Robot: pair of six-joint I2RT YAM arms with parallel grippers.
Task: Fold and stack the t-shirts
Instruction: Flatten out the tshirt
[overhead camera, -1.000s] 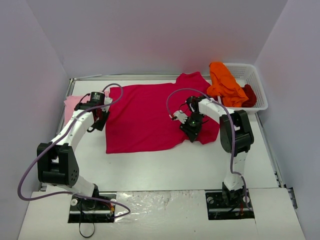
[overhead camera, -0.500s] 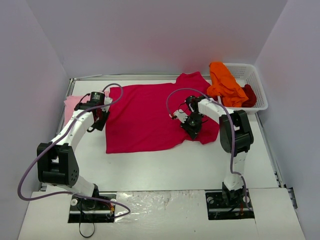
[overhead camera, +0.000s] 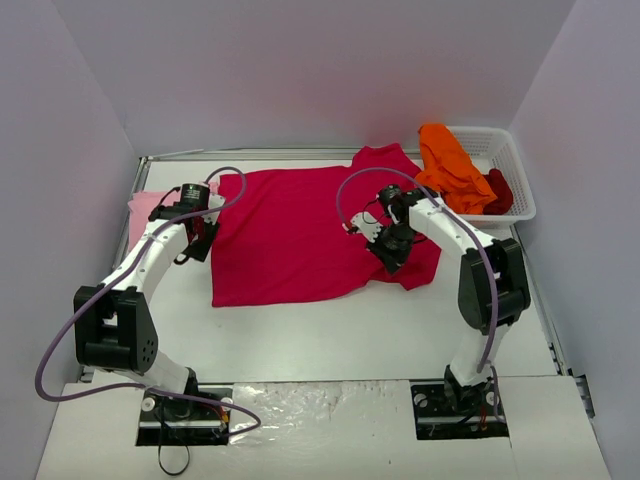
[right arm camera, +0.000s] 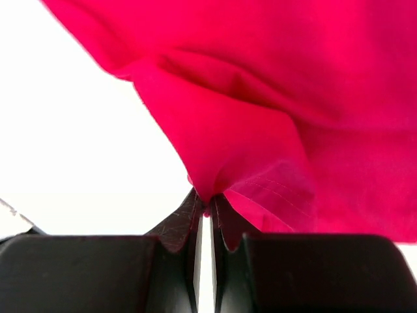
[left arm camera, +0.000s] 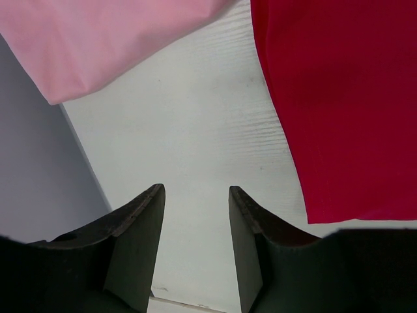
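The crimson t-shirt [overhead camera: 300,235] lies spread flat across the middle of the worktop [overhead camera: 330,330]. At its near right corner the cloth is lifted and bunched into a fold. My right tool [right arm camera: 207,207] is closed tight on that fold, a pinch of hem caught between the fingertips. My left tool [left arm camera: 195,190] hangs just off the crimson t-shirt's left edge, over bare worktop. Its jaws stand apart with nothing between them. The pale pink t-shirt [left arm camera: 98,39] lies beyond that same left edge, apart from the crimson cloth, by the side wall. Off the crimson t-shirt's far right corner stands a white mesh basket [overhead camera: 497,150]. The orange t-shirt [overhead camera: 450,165] is heaped over the basket's nearer rim, and the dark red t-shirt [overhead camera: 498,190] lies crumpled inside.
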